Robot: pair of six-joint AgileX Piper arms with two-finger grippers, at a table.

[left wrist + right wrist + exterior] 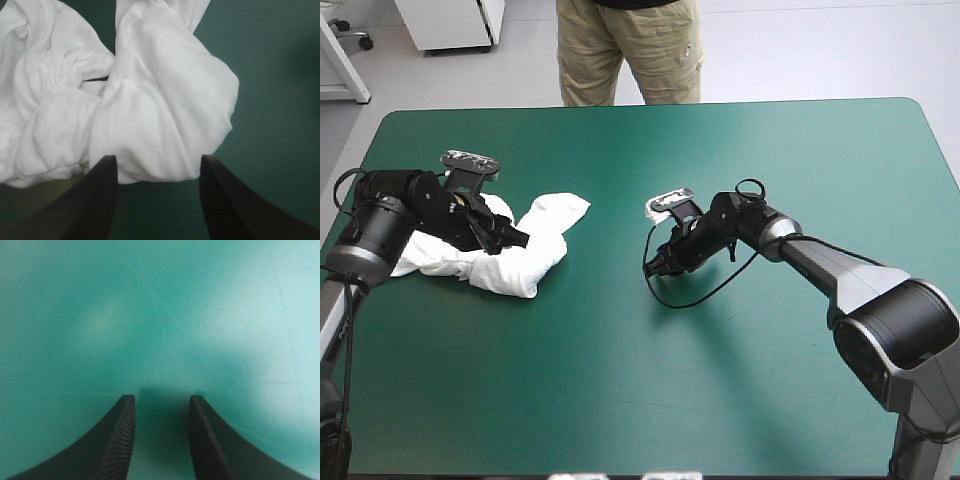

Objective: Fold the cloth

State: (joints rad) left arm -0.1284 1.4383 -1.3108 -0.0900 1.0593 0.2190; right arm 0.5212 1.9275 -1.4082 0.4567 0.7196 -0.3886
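The white T-shirt (535,255) lies in a crumpled heap on the left part of the bench (770,150). It is near the left edge and rests on the teal-green cover. One floppy end sticks out toward the middle of the bench.

The left pincer (515,238) is over the heap, at the side that faces the middle of the bench. Seen from the left wrist, its two black fingers (95,200) stand wide apart. A big, puffy lump of the T-shirt shows by the tips, and the gap between them is empty. The pincer is not squeezing the cloth. I cannot tell if the tips touch it.

The right pincer (655,268) is near the middle of the bench, well apart from the T-shirt. It points down toward the cover. Seen from the right wrist, its black fingers (115,440) stand a little apart with a gap between them. Only bare teal-green cover (150,315) shows there, and the pincer holds nothing.
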